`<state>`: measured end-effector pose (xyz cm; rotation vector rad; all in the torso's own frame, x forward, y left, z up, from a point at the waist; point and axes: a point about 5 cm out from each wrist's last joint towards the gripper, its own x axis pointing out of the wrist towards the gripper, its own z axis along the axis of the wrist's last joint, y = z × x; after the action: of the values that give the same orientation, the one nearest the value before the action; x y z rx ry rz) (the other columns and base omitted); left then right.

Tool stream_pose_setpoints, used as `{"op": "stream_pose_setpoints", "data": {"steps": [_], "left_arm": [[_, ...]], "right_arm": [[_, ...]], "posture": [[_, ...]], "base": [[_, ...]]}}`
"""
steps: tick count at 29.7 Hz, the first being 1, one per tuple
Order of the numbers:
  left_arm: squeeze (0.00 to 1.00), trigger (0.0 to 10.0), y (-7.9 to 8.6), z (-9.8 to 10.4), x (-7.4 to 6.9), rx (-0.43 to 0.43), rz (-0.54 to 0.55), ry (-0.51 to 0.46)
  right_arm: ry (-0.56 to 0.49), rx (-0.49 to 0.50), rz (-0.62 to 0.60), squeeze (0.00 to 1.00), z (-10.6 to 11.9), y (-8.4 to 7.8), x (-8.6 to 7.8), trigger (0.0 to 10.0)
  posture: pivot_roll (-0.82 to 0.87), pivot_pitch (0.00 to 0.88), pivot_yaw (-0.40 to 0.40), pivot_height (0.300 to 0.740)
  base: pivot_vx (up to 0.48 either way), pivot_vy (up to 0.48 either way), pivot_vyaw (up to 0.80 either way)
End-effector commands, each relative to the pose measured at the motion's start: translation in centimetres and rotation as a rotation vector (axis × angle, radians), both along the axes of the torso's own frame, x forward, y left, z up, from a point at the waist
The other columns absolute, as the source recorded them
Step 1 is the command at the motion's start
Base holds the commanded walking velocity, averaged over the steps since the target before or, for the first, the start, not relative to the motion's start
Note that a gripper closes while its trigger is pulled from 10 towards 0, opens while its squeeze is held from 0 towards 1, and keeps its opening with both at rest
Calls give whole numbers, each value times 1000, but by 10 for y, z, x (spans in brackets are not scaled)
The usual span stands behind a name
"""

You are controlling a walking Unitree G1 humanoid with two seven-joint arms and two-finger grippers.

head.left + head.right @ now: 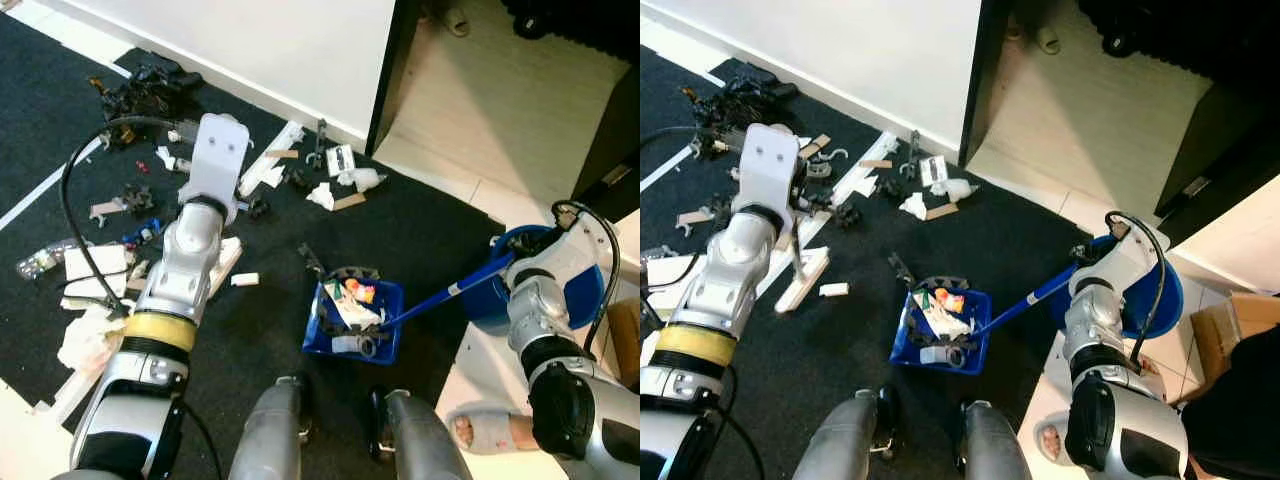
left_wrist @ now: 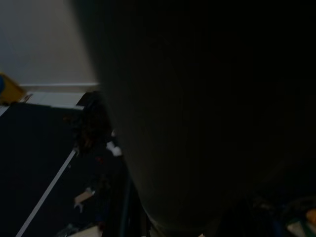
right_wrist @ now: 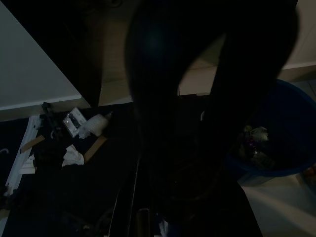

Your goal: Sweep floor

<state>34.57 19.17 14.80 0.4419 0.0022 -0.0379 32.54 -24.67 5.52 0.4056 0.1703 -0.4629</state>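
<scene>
A blue dustpan [image 1: 352, 322] sits on the black carpet [image 1: 420, 240] directly ahead of the robot's feet, loaded with paper scraps, black plastic pieces and coloured bits. Its blue handle [image 1: 440, 295] slants up to the right end effector [image 1: 512, 268]; whether those fingers are clamped on it cannot be told, as the wrist hides them. A blue bin [image 1: 500, 290] stands just behind that wrist, at the carpet's edge. The left end effector [image 1: 222, 150] reaches forward over scattered debris [image 1: 330, 180] of white paper, cardboard and black parts lying near the white wall [image 1: 280, 40]; its finger state cannot be told either.
</scene>
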Motion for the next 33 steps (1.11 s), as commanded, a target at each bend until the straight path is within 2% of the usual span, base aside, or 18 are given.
{"op": "stream_pose_setpoints", "data": {"steps": [1, 4, 5, 8, 12, 13, 17, 18, 19, 20, 22, 23, 33], "left_arm": [[0, 10000, 6, 4, -1, 41, 4, -33], [0, 10000, 10, 4, -2, 33, 19, -42], [0, 10000, 19, 5, -3, 22, 50, -59], [0, 10000, 26, 5, -4, 16, 71, -69], [0, 10000, 30, 5, -5, 12, 82, -72], [0, 10000, 29, 3, -4, 8, 77, -67], [0, 10000, 24, -5, -5, -14, 52, -25], [0, 10000, 23, -10, -5, -56, 54, -2], [0, 10000, 23, -10, -5, -56, 54, -2], [0, 10000, 22, -18, -6, -105, 66, 34], [0, 10000, 21, -22, -6, -115, 69, 48], [0, 10000, 18, -25, -7, -127, 66, 57], [0, 10000, 3, -34, -6, -188, 34, 93]], "right_arm": [[-32, 8, -27, 0, 5, -8, 0, 10000], [-43, 17, -36, 0, 7, -11, 1, 10000], [-71, 42, -56, 0, 14, -17, 3, 10000], [-102, 67, -71, 0, 21, -22, 7, 10000], [-129, 83, -79, 0, 29, -26, 11, 10000], [-156, 93, -88, 0, 42, -34, 16, 10000], [-193, 81, -104, 0, 61, -47, 22, 10000], [-207, 71, -108, 0, 67, -51, 23, 10000], [-207, 71, -108, 0, 67, -51, 23, 10000], [-216, 55, -104, 0, 75, -55, 25, 10000], [-214, 44, -97, 0, 78, -57, 27, 10000], [-227, 40, -79, 0, 87, -60, 30, 10000], [-159, -44, -5, 0, 94, -58, 35, 10000]], "posture": [[71, 67, -15, 740], [70, 66, -14, 740], [70, 62, -11, 740], [69, 60, -8, 740], [69, 60, -8, 740], [62, 57, -8, 740], [60, 52, -8, 740], [56, 46, -7, 740], [56, 46, -7, 740], [53, 43, -7, 740], [45, 39, -6, 740], [40, 35, -5, 740], [24, 31, -1, 740]], "base": [[0, 0, 0], [0, 0, 0], [0, 0, 0], [0, 0, 0], [0, 0, 0], [0, 0, 0], [0, 0, 0], [0, 0, 0], [0, 0, 0], [0, 0, 0], [0, 0, 0], [0, 0, 0], [0, 0, 0]]}}
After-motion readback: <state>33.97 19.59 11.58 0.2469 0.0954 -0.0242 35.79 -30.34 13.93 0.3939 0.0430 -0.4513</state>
